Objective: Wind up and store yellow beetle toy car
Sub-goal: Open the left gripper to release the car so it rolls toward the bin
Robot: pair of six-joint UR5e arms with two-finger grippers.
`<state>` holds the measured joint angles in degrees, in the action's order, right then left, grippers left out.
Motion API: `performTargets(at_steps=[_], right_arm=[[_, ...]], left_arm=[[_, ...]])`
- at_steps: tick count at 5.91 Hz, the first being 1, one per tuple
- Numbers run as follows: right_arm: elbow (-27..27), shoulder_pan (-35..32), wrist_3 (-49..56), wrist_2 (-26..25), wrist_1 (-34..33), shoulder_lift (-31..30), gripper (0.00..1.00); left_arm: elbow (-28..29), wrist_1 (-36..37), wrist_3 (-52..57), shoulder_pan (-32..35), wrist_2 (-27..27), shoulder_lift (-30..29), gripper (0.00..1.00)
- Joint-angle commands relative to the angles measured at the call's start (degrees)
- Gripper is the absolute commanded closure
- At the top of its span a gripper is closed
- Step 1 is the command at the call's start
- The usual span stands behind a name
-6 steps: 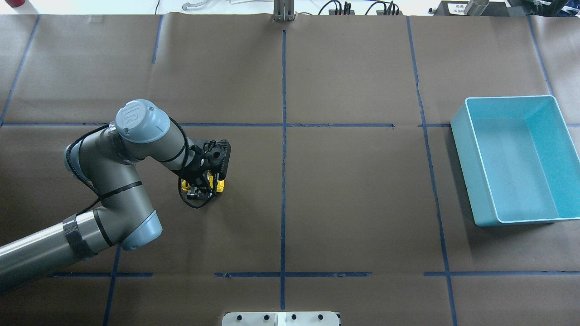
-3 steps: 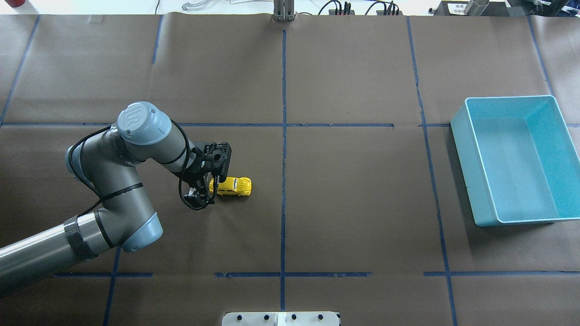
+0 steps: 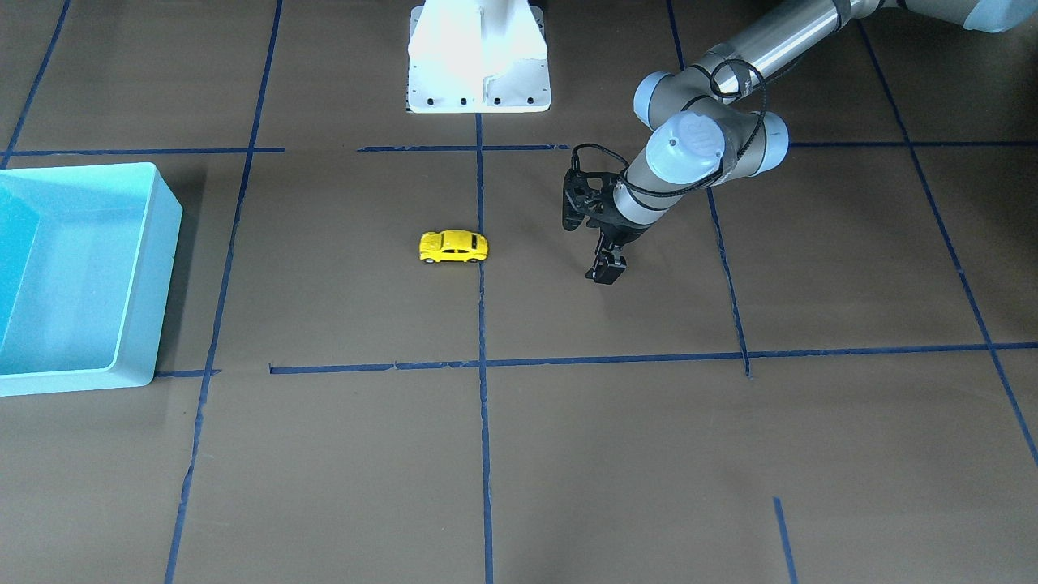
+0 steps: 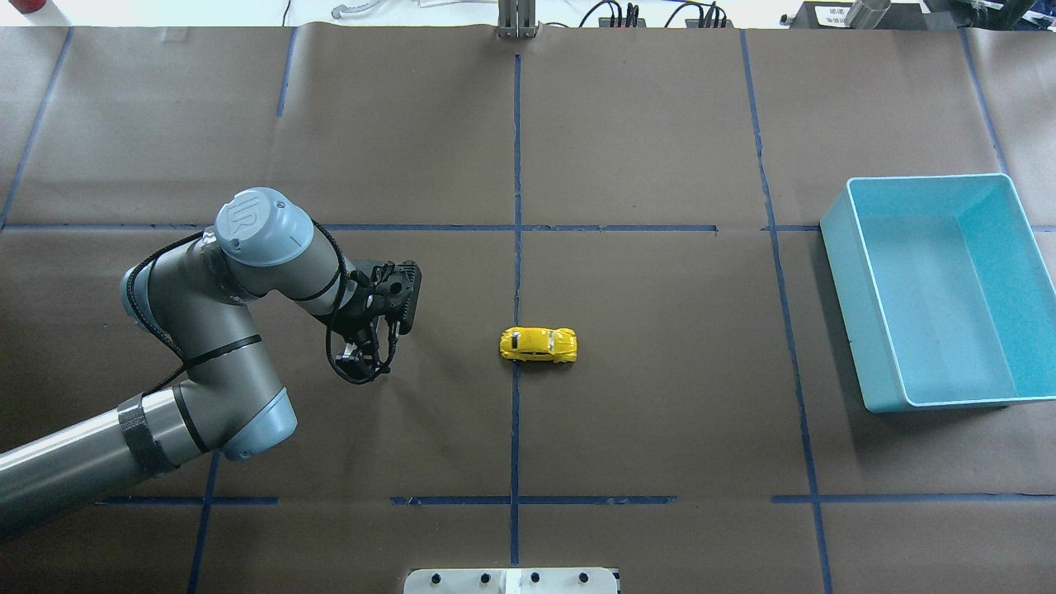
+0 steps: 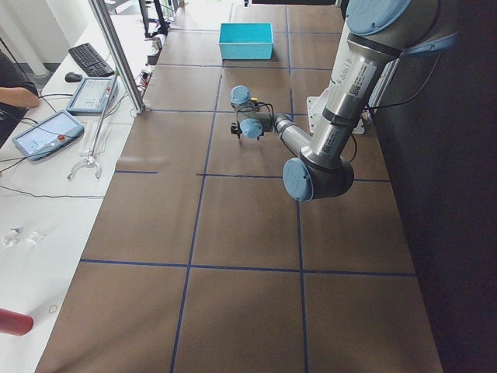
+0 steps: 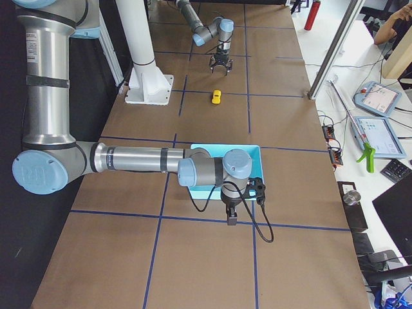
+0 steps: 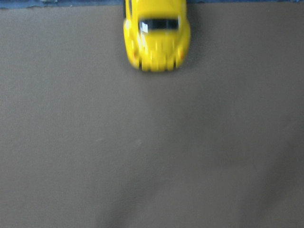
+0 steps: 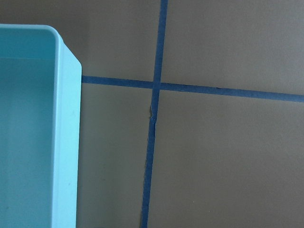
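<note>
The yellow beetle toy car (image 4: 538, 345) stands free on its wheels on the brown table, across the centre blue tape line. It also shows in the front-facing view (image 3: 454, 246), the right view (image 6: 216, 96) and at the top of the left wrist view (image 7: 156, 33). My left gripper (image 4: 363, 356) points down at the table well to the car's left, open and empty; it also shows in the front-facing view (image 3: 604, 270). My right gripper (image 6: 231, 219) shows only in the exterior right view, beside the bin; I cannot tell whether it is open or shut.
An empty teal bin (image 4: 949, 289) stands at the table's right side, well beyond the car; it also shows in the front-facing view (image 3: 81, 268) and the right wrist view (image 8: 28, 142). Blue tape lines grid the brown table cover. The robot's white base (image 3: 478, 57) stands at the near edge.
My left gripper let go of the car. The car rolled to the right, away from the gripper, up to the centre tape line. The left arm has barely moved.
</note>
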<state>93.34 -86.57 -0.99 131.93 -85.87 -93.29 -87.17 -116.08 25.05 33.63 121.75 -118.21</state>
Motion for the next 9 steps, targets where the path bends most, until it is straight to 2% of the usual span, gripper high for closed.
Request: performTargets(at_steps=[1, 7, 9], right_arm=[[0.00, 0.00, 0.02, 0.08, 0.00, -0.05, 0.00], [0.00, 0.00, 0.02, 0.09, 0.00, -0.05, 0.00], [0.09, 0.00, 0.02, 0.09, 0.00, -0.05, 0.00]], left_arm=[[0.08, 0.15, 0.00, -0.06, -0.11, 0.00, 0.00], [-0.89, 1.20, -0.09, 2.03, -0.38, -0.09, 0.00], [-3.16, 7.84, -0.09, 6.07, -0.29, -0.09, 0.00]])
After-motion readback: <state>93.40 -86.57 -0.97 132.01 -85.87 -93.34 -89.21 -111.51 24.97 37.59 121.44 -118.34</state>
